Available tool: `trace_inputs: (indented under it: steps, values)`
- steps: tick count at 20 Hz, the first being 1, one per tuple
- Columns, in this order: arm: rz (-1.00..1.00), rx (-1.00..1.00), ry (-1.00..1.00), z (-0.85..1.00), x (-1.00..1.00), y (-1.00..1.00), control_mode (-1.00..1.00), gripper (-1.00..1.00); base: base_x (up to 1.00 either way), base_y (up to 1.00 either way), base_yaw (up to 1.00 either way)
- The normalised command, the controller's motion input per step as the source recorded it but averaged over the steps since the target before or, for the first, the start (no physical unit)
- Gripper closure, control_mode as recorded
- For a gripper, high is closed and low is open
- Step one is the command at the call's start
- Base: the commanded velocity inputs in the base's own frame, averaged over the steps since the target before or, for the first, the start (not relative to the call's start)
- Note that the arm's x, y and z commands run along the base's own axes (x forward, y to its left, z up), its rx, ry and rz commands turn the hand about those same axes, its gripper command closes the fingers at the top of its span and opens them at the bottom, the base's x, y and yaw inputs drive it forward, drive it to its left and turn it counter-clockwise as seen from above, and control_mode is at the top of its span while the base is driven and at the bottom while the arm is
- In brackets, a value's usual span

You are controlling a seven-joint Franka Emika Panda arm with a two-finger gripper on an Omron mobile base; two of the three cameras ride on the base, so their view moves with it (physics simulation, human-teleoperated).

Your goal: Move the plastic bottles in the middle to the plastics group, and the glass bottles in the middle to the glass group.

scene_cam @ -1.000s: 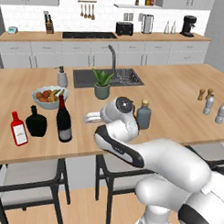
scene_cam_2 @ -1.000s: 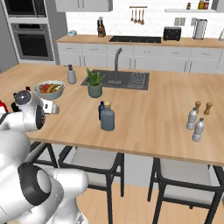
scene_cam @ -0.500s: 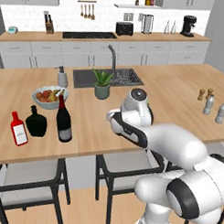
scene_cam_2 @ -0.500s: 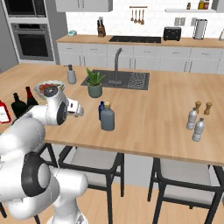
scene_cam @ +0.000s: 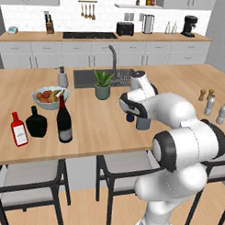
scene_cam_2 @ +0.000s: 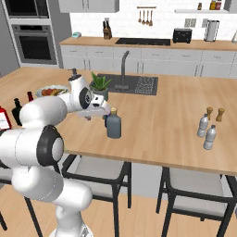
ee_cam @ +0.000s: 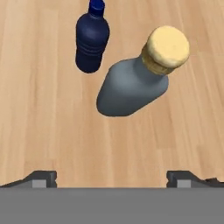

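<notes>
At your far left the flat red bottle with a white label [scene_cam: 19, 129] and the squat round black flask [scene_cam: 36, 122] form the glass group, and the tall black wine bottle with a red top [scene_cam: 64, 120] stands just beside them, apparently sorted. In the middle, your gripper [scene_cam_2: 102, 112] hangs above the small dark-blue plastic bottle [ee_cam: 91, 38] and the grey-blue cylindrical glass bottle with a gold-tan cap [ee_cam: 139, 78], jaws spread wide and holding nothing, likely lining up a grasp. Far right stand the two clear-grey ribbed water bottles [scene_cam_2: 207, 131].
</notes>
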Motion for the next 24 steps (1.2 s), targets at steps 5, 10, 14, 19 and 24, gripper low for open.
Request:
trace_inputs:
  steps: [5, 10, 14, 19, 24]
  values:
    - [-0.09, 0.10, -0.03, 0.02, -0.07, -0.91, -1.00, -1.00, 0.00, 0.00, 0.00]
    - [0.01, 0.05, -0.01, 0.01, -0.02, -0.11, -1.00, -1.00, 0.00, 0.00, 0.00]
    - [0.01, 0.06, 0.09, 0.01, 0.23, -0.02, -1.00, -1.00, 0.00, 0.00, 0.00]
    - [0.00, 0.10, 0.01, 0.06, 0.30, 0.00, -1.00, -1.00, 0.00, 0.00, 0.00]
    - [0.00, 0.13, -0.07, 0.35, 0.01, -0.07, -1.00, -1.00, 0.00, 0.00, 0.00]
